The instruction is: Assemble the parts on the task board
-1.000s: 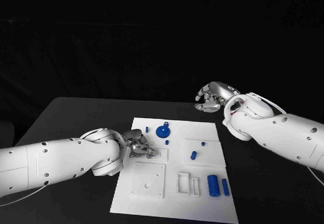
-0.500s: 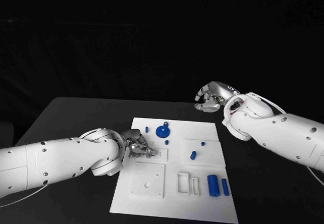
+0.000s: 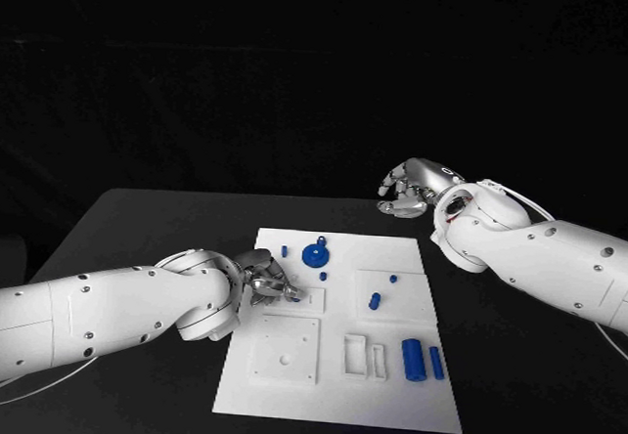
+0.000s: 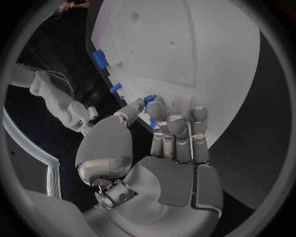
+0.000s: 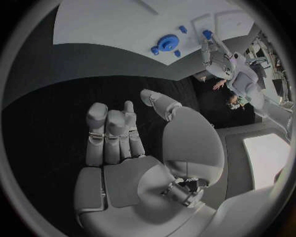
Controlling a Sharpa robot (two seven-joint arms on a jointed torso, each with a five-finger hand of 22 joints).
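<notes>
Head camera looks down from above; wrist cameras close behind hands — all share task board (image 3: 391, 378).

left hand (image 3: 265, 279): low, fingers curled, pinching | right hand (image 3: 411, 188): raised, fingers curled, holding nothing

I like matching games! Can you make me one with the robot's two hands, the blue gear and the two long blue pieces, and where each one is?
Things:
1. left hand
2. right hand
3. blue gear
4. two long blue pieces

Places:
A. lying at the task board's near right part
B. raised beyond the board's far edge
C. at the board's left edge, pinching a small blue part
D. on the board's far part

Pairs: 1-C, 2-B, 3-D, 4-A
</notes>
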